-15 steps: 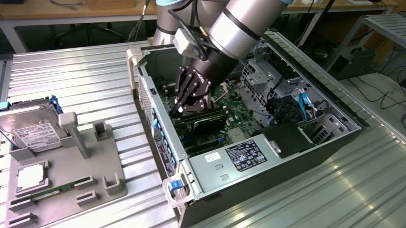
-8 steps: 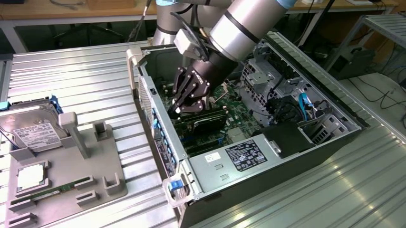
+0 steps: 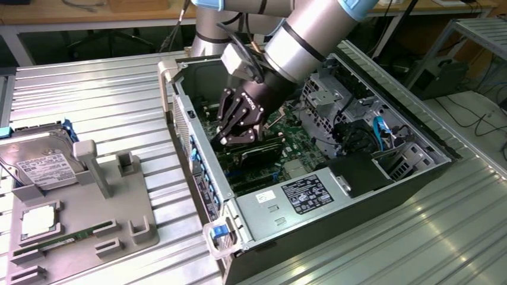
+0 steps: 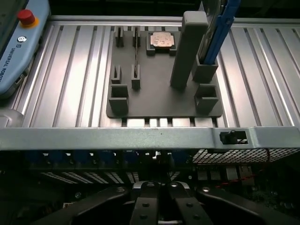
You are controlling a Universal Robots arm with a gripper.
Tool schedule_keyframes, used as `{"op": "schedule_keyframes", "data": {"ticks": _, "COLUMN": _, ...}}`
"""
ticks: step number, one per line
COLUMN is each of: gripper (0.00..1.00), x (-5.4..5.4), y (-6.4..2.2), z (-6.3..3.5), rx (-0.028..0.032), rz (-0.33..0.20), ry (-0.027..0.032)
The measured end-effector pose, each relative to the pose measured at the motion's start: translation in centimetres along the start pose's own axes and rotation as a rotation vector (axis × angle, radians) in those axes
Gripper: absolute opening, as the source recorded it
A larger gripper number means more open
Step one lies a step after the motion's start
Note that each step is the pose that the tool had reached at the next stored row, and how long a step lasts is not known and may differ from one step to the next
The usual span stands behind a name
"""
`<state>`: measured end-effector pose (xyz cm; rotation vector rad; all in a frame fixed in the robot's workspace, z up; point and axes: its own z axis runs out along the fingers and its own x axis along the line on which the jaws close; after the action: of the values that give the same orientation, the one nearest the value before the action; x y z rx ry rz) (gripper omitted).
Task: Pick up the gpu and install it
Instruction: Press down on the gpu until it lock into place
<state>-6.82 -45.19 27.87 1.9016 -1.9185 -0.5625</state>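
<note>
Inside the open computer case (image 3: 237,208), the gpu (image 3: 257,153) shows as a dark card with green edges, standing across the motherboard (image 3: 297,145). My gripper (image 3: 236,140) reaches down into the case, its tips right at the card's end nearest the case's perforated wall. The black fingers (image 4: 149,206) are pressed together with nothing visible between them, so the gripper is shut. I cannot tell whether the tips touch the card. In the wrist view the gripper (image 4: 160,208) sits low behind the case's grey rim (image 4: 140,138).
A grey parts fixture (image 3: 87,219) lies on the ribbed metal table at the exterior view's left. It holds a hard drive (image 3: 44,166), a processor (image 3: 38,221) and a memory stick (image 3: 59,242). A teach pendant (image 4: 18,42) lies nearby. The power supply (image 3: 305,193) and drive cage (image 3: 336,95) crowd the case.
</note>
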Motion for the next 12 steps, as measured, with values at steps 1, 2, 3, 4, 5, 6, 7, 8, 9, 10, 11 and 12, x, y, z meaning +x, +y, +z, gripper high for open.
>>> {"op": "schedule_keyframes", "data": {"ticks": 1, "gripper": 0.11, "x": -0.05, "y": -0.26, "z": -0.18, "rx": -0.0002, "rz": 0.0, "ry": -0.0003}}
{"op": "schedule_keyframes", "data": {"ticks": 2, "gripper": 0.11, "x": -0.14, "y": -0.49, "z": -0.36, "rx": -0.0002, "rz": -0.001, "ry": -0.0011}}
{"op": "schedule_keyframes", "data": {"ticks": 3, "gripper": 0.11, "x": -0.27, "y": -0.72, "z": -0.59, "rx": -0.0002, "rz": -0.001, "ry": -0.0018}}
{"op": "schedule_keyframes", "data": {"ticks": 4, "gripper": 0.11, "x": -0.35, "y": -0.79, "z": -0.66, "rx": 0.0006, "rz": -0.002, "ry": -0.0022}}
{"op": "schedule_keyframes", "data": {"ticks": 5, "gripper": 0.11, "x": -0.42, "y": -0.8, "z": -0.67, "rx": 0.0025, "rz": -0.002, "ry": -0.0026}}
{"op": "schedule_keyframes", "data": {"ticks": 6, "gripper": 0.11, "x": -0.48, "y": -0.81, "z": -0.67, "rx": 0.0076, "rz": -0.002, "ry": -0.0027}}
{"op": "schedule_keyframes", "data": {"ticks": 7, "gripper": 0.11, "x": -0.52, "y": -0.8, "z": -0.67, "rx": 0.0174, "rz": -0.003, "ry": -0.0023}}
{"op": "schedule_keyframes", "data": {"ticks": 8, "gripper": 0.11, "x": -0.55, "y": -0.8, "z": -0.67, "rx": 0.0274, "rz": -0.004, "ry": -0.0019}}
{"op": "schedule_keyframes", "data": {"ticks": 9, "gripper": 0.11, "x": -0.58, "y": -0.81, "z": -0.67, "rx": 0.0405, "rz": -0.005, "ry": -0.0016}}
{"op": "schedule_keyframes", "data": {"ticks": 10, "gripper": 0.11, "x": -0.6, "y": -0.81, "z": -0.67, "rx": 0.0548, "rz": -0.006, "ry": -0.0012}}
{"op": "schedule_keyframes", "data": {"ticks": 11, "gripper": 0.11, "x": -0.62, "y": -0.81, "z": -0.66, "rx": 0.0701, "rz": -0.007, "ry": -0.0007}}
{"op": "schedule_keyframes", "data": {"ticks": 12, "gripper": 0.11, "x": -0.67, "y": -0.8, "z": -0.66, "rx": 0.0967, "rz": -0.008, "ry": -0.0002}}
